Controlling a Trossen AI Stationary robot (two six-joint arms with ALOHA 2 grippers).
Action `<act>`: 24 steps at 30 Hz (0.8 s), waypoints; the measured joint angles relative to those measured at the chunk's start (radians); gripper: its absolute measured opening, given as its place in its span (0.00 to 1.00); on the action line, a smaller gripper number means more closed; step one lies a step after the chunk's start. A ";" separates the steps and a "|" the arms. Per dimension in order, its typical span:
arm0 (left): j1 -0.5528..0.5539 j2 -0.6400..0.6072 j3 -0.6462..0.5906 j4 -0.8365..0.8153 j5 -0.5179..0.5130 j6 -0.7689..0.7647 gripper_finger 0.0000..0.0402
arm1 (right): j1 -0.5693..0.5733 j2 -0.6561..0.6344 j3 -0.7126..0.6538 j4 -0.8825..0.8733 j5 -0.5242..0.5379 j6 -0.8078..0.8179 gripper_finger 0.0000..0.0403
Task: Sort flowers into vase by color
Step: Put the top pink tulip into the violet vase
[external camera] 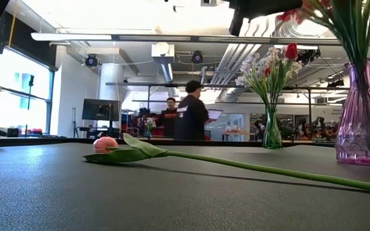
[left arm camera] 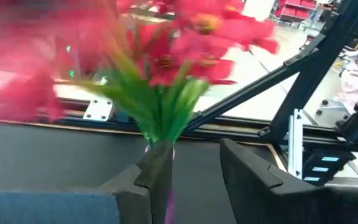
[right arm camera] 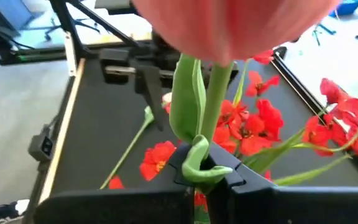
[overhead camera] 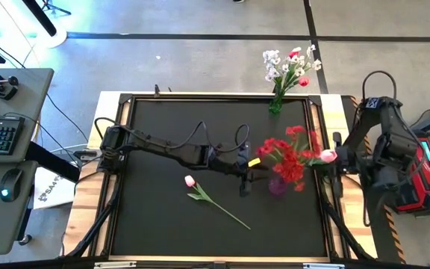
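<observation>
Two vases stood on the black table (overhead camera: 163,224): a purple vase (overhead camera: 277,184) of red flowers (overhead camera: 286,155) and a green vase (overhead camera: 275,105) of white and red ones, apparently grouped by color. The left gripper (overhead camera: 246,182) hung just beside the purple vase, fingers apart and empty, seemingly steadying the bunch. The right gripper (right arm camera: 205,180), clenched on a pink tulip's (overhead camera: 328,156) stem, held it near the red bunch. Another pink tulip (overhead camera: 190,181) lay loose on the table. The held tulip's bloom was cut off in the right wrist view.
</observation>
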 joint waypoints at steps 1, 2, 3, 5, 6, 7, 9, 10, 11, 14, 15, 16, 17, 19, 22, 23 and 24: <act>-0.002 0.000 0.000 0.000 0.000 0.000 0.30 | -0.015 0.000 0.000 0.001 -0.014 -0.004 0.00; -0.004 0.000 0.000 0.000 0.000 0.001 0.30 | -0.030 0.000 -0.001 0.001 -0.027 -0.006 0.00; -0.004 0.000 0.000 0.001 0.000 0.007 0.30 | -0.044 0.000 -0.002 0.001 -0.043 -0.009 0.00; -0.006 0.000 0.000 0.002 0.000 0.017 0.30 | -0.070 0.001 -0.002 0.004 -0.071 -0.019 0.00; -0.006 0.000 0.000 0.002 0.000 0.017 0.30 | -0.080 0.002 -0.002 0.004 -0.085 -0.022 0.00; -0.006 0.000 0.000 0.002 0.000 0.017 0.30 | -0.088 0.004 -0.002 0.004 -0.098 -0.024 0.00; -0.007 0.000 0.000 0.002 0.000 0.017 0.30 | -0.100 0.011 -0.002 0.004 -0.120 -0.024 0.00; -0.007 0.000 0.000 0.002 0.000 0.017 0.30 | -0.104 0.014 -0.002 0.003 -0.133 -0.024 0.00; -0.009 0.000 0.000 0.003 -0.001 0.017 0.30 | -0.107 0.021 -0.002 0.000 -0.148 -0.024 0.00; -0.011 0.000 0.000 0.004 -0.001 0.025 0.30 | -0.117 0.037 -0.003 0.005 -0.160 -0.024 0.00; -0.013 0.000 0.000 0.003 -0.001 0.027 0.30 | -0.118 0.039 -0.003 0.008 -0.161 -0.024 0.00; -0.014 0.000 0.000 0.003 -0.002 0.028 0.30 | -0.119 0.039 -0.003 0.010 -0.160 -0.023 0.00; -0.015 0.000 0.000 0.004 -0.002 0.033 0.30 | -0.119 0.039 -0.003 0.011 -0.154 -0.017 0.00; -0.017 0.000 0.000 0.004 -0.002 0.037 0.30 | -0.119 0.037 -0.003 0.009 -0.136 0.006 0.00; -0.018 0.000 0.000 0.003 -0.002 0.037 0.30 | -0.119 0.033 -0.003 0.007 -0.120 0.020 0.00; -0.018 0.000 0.000 0.003 -0.002 0.038 0.30 | -0.119 0.035 -0.003 0.008 -0.119 0.022 0.00; -0.019 0.000 0.000 0.004 -0.002 0.040 0.30 | -0.119 0.040 -0.003 0.008 -0.116 0.022 0.00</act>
